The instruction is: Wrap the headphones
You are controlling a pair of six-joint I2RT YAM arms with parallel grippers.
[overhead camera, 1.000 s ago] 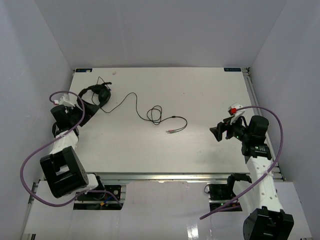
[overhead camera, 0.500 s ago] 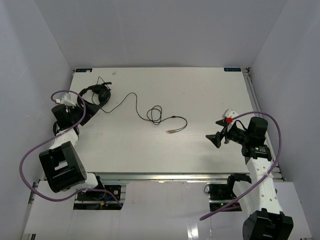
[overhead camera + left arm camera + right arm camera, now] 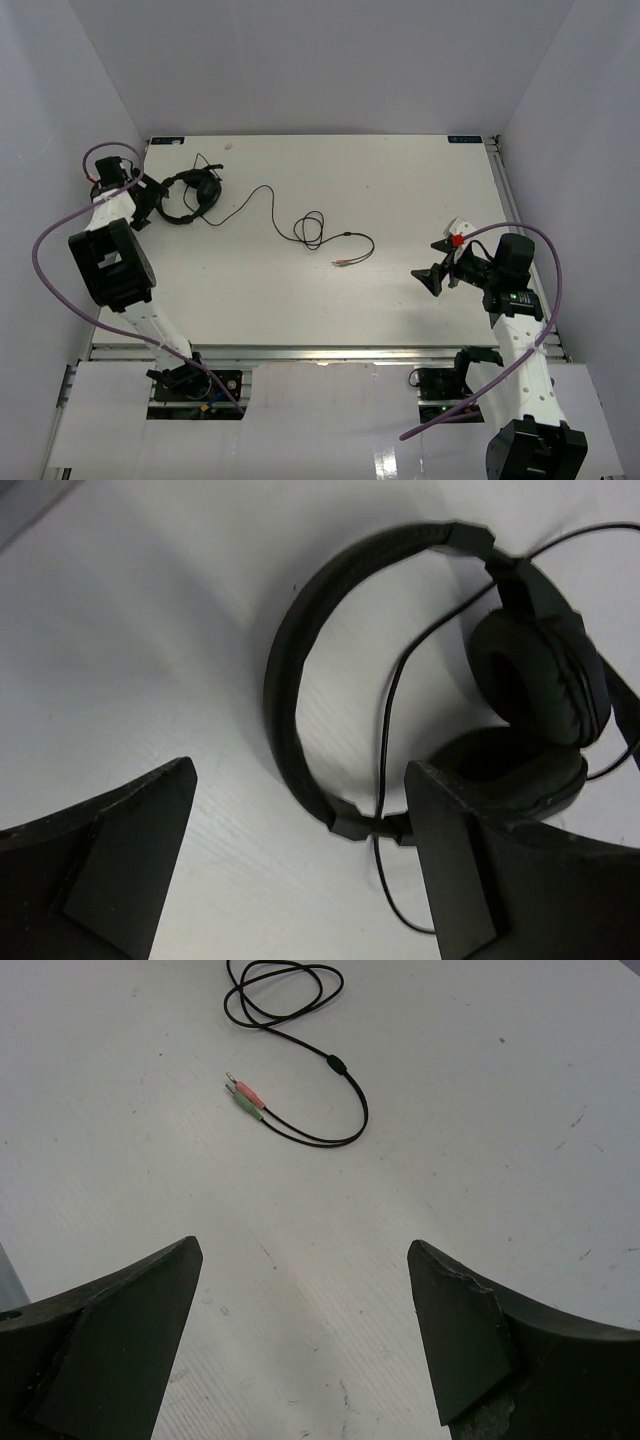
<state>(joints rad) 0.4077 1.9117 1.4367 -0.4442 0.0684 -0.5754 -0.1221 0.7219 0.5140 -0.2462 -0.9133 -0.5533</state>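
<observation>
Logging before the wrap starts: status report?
Left end effector open above headphones. Right end effector open, facing cable plugs. Nothing blocking.

The left arm (image 3: pixel 112 265) and right arm (image 3: pixel 522 350) are showing white shells, black joints and thick purple cables (image 3: pixel 560 268); a red tab (image 3: pixel 456 240) is marking the right wrist.

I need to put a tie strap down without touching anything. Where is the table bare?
Bare: the far right stretch of table beyond the cable, and the near strip between plugs and right end effector. Crowded: far left corner, where headphones lie by the open left end effector.
</observation>
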